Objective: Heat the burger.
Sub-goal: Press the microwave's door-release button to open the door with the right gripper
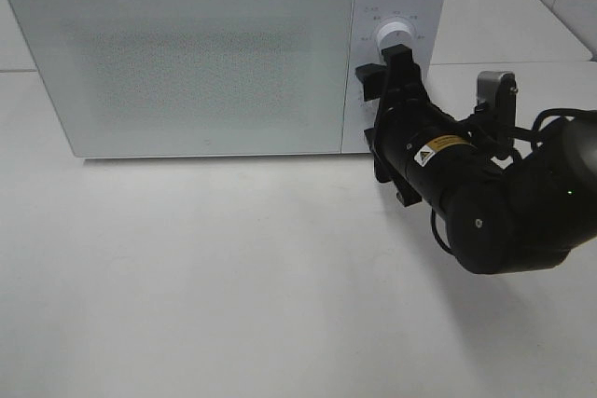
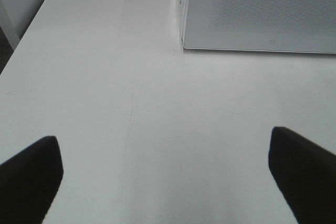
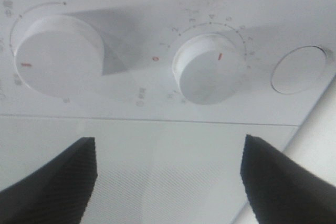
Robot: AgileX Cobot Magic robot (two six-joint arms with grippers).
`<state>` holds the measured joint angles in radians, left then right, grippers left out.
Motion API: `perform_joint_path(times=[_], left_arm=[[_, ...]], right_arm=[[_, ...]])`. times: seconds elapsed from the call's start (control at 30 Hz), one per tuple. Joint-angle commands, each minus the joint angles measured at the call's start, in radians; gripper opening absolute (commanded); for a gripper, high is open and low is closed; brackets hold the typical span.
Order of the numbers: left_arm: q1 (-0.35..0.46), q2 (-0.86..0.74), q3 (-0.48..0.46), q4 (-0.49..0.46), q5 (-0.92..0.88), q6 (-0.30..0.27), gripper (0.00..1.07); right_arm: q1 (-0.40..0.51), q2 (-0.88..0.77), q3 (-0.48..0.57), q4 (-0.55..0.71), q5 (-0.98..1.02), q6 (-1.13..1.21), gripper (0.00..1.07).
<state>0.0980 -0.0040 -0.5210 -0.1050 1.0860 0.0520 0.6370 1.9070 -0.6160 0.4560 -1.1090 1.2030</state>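
The burger is out of view; the white microwave [image 1: 187, 53] stands with its frosted door shut. My right gripper [image 1: 386, 69] hovers right in front of the control panel, just below the upper knob [image 1: 395, 34]. In the right wrist view the right gripper [image 3: 168, 182] is open, its dark fingers [image 3: 52, 182] spread wide and holding nothing. Facing it are two white knobs [image 3: 58, 56] [image 3: 210, 69] with red marks and a round button [image 3: 300, 69]. My left gripper [image 2: 165, 182] is open over bare table, empty, well short of the microwave [image 2: 257, 14].
The microwave stands at the back of the white table [image 1: 233, 277]. The table's left edge [image 2: 21, 40] shows in the left wrist view. The black right arm [image 1: 494, 193] stretches across the right side in front of the panel.
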Motion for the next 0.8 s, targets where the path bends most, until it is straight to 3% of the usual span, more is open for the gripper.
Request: perform_joint_path(times=[0.03, 0.33, 0.4, 0.5, 0.57, 0.8], left_arm=[[0.003, -0.019, 0.003, -0.001, -0.013, -0.004, 1.0], [0.003, -0.019, 0.003, -0.001, -0.013, -0.004, 1.0], [0.003, -0.019, 0.003, -0.001, -0.013, -0.004, 1.0], [0.003, -0.019, 0.003, -0.001, -0.013, -0.004, 1.0], [0.003, -0.019, 0.003, -0.001, -0.013, -0.004, 1.0], [0.003, -0.019, 0.003, -0.001, -0.013, -0.004, 1.0]], right_arm=[[-0.005, -0.059, 0.021, -0.029, 0.11, -0.138, 0.75], [-0.008, -0.197, 0.015, -0.044, 0.459, -0.589, 0.75], [-0.036, -0.246, -0.026, -0.047, 0.683, -0.823, 0.75], [-0.05, -0.256, -0.042, -0.047, 0.749, -0.886, 0.75], [-0.092, -0.276, -0.086, -0.047, 0.928, -1.057, 0.75], [-0.15, -0.315, -0.139, -0.057, 1.236, -1.291, 0.75]])
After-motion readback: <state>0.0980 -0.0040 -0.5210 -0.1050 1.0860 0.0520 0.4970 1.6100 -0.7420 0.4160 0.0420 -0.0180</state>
